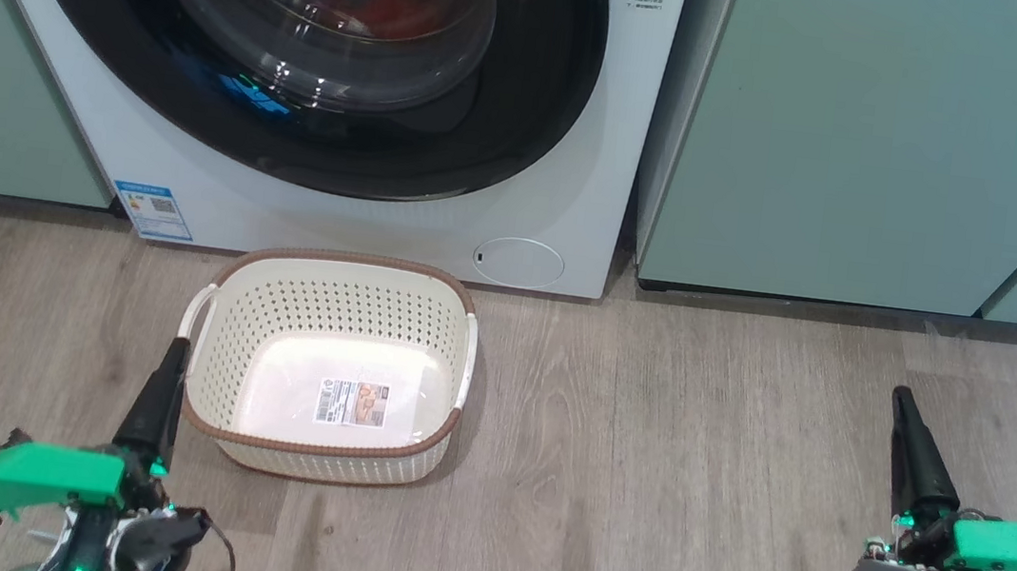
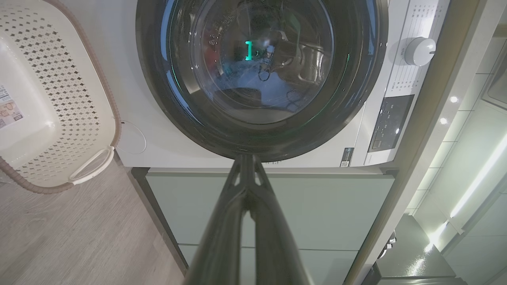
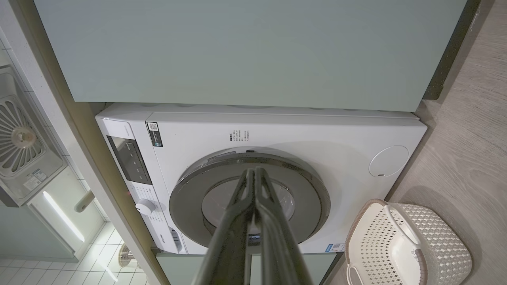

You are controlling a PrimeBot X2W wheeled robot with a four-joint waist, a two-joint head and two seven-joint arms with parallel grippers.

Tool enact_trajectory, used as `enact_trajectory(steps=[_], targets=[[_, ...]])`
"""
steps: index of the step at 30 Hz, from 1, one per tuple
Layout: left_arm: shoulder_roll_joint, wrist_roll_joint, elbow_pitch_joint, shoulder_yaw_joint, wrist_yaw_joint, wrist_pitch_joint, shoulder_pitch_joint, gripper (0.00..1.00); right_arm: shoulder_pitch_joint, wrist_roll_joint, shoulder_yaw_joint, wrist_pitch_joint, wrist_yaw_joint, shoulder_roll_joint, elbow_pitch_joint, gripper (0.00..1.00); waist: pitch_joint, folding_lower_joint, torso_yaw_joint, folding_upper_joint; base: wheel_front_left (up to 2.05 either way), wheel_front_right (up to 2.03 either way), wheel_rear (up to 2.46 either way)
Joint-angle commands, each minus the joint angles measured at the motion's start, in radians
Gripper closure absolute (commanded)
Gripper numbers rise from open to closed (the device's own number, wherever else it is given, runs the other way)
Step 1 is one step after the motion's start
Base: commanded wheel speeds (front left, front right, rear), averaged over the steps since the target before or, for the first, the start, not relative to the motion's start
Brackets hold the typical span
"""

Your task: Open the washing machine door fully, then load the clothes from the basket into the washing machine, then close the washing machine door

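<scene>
Shows the door shut flush on the washer, with a red blur of clothes behind its glass. Finds the basket on the floor just before the washer, a label on its bottom. Has the left tool just beside the basket's left side, fingers pressed together, pinching nothing. Puts the right tool well apart to the right, likewise pressed together. Sets pale green cabinets either side of the washer.
</scene>
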Motion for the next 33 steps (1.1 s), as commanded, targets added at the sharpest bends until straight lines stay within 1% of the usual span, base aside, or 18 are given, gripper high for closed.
enact_trajectory(steps=[1,33], targets=[[0.008,-0.006,-0.030,0.034,-0.009,0.007,-0.048,1.00,-0.049,0.002,0.018,0.009,0.000,-0.015,-0.033,1.00,0.000,0.0000,0.000,0.0000,0.00,0.00,0.00],[0.007,-0.005,-0.030,0.035,-0.009,0.008,-0.048,1.00,-0.049,-0.001,0.015,0.011,0.000,-0.013,-0.032,1.00,0.000,0.0000,0.000,0.0000,0.00,0.00,0.00]])
